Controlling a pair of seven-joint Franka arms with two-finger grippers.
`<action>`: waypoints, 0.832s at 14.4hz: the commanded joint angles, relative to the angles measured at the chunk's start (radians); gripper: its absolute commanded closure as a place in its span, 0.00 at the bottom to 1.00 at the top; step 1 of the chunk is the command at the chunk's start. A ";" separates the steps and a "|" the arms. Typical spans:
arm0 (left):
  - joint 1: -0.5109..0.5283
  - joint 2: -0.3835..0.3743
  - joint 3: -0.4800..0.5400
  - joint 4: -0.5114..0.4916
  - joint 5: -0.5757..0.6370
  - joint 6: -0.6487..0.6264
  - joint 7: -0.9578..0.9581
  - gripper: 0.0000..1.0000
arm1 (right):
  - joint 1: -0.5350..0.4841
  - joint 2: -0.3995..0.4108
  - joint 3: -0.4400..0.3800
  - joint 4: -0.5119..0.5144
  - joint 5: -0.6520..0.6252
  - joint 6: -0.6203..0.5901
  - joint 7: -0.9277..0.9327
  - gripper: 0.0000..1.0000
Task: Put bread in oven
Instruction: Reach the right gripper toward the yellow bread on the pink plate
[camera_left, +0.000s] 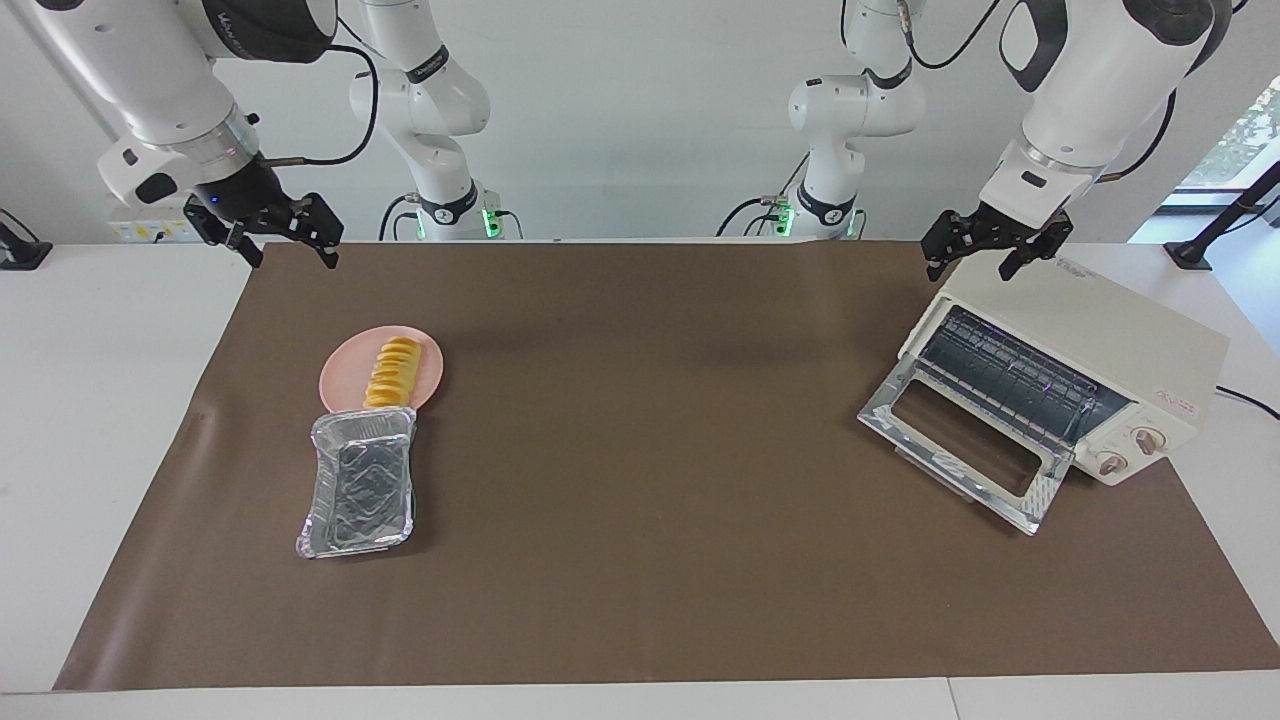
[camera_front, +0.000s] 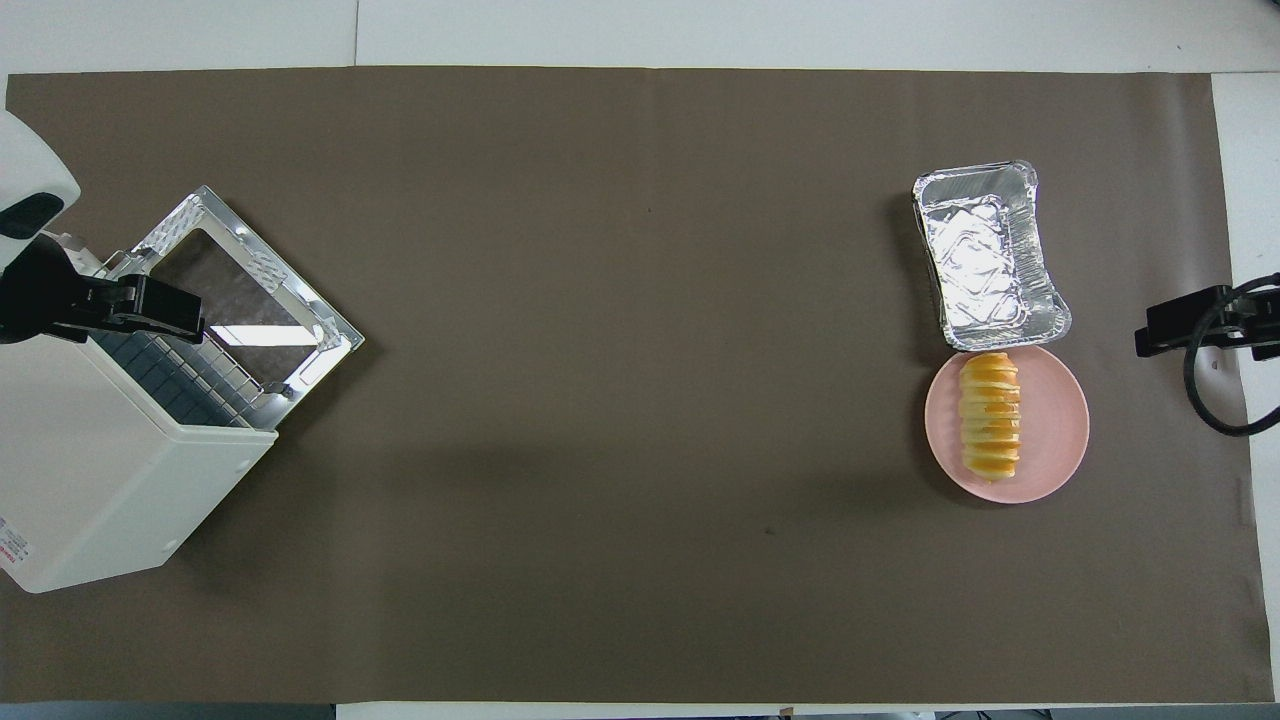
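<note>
The left gripper (camera_left: 997, 250) hung raised at the left arm's end of the table, its two fingers (camera_left: 936, 246) spread apart and pointing down, wrist angled from the white forearm above. The right gripper (camera_left: 272, 232) hung raised at the right arm's end, fingers (camera_left: 322, 232) likewise spread, empty, its forearm slanting down from above.

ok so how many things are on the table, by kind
bread: 1, lying on the pink plate
pink plate: 1
foil tray: 1, touching the plate's edge, farther from the robots
toaster oven: 1, door down, at the left arm's end
brown mat: 1, under them all
total: 5
</note>
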 joint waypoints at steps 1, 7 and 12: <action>0.020 -0.008 -0.010 -0.001 -0.008 -0.001 0.011 0.00 | -0.002 -0.083 0.010 -0.156 0.001 0.076 -0.015 0.00; 0.020 -0.008 -0.010 -0.001 -0.008 -0.001 0.011 0.00 | 0.001 -0.146 0.015 -0.492 0.002 0.354 -0.021 0.00; 0.020 -0.008 -0.010 -0.001 -0.008 -0.001 0.011 0.00 | 0.075 -0.109 0.023 -0.619 0.006 0.518 0.007 0.00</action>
